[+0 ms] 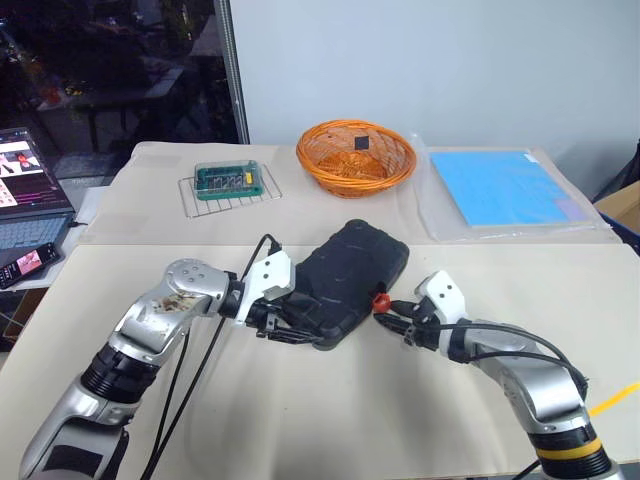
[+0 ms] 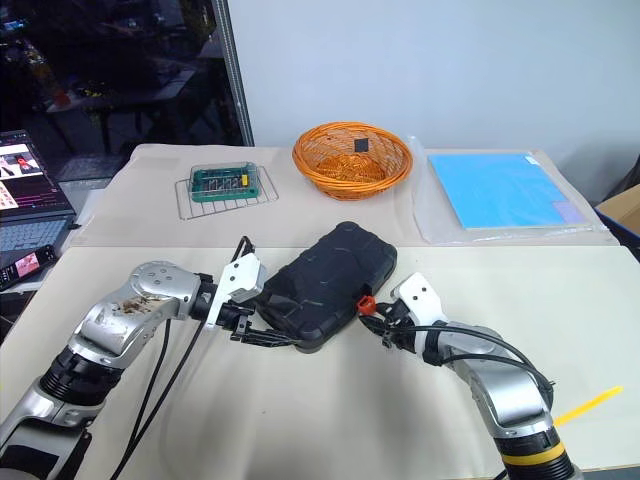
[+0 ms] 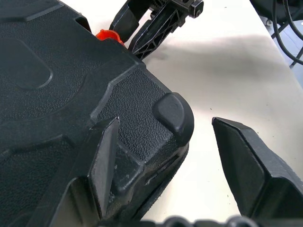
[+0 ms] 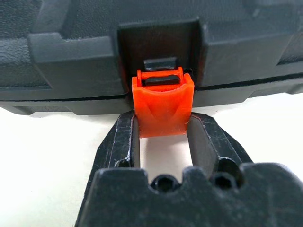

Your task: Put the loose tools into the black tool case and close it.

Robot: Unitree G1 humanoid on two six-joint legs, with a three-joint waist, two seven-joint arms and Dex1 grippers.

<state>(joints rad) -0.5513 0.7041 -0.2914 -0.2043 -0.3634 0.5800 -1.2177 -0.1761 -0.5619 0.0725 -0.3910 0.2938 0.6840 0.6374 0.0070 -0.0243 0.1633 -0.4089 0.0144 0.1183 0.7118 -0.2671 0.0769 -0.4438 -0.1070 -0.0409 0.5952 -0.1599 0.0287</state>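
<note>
Case (image 1: 350,278) lies shut at table centre, basket (image 1: 356,157) at its 12 o'clock; right gripper (image 4: 164,130) clamped on red latch (image 4: 163,108), left gripper (image 3: 180,161) spread astride near corner: brace there, press latch squarely home.

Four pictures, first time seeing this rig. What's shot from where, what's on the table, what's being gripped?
It is a two-armed humanoid robot. The two wide pictures come from a stereo camera on its head, looking down over its arms. The two close-ups come from cameras on its wrists, looking along the fingers.

On the table lies the black tool case, shut. Behind it are an orange wicker basket, a green box of bits on a wire rack and a blue sheet.

The right gripper is shut on the red latch. The left gripper is open, its fingers either side of a case corner.
</note>
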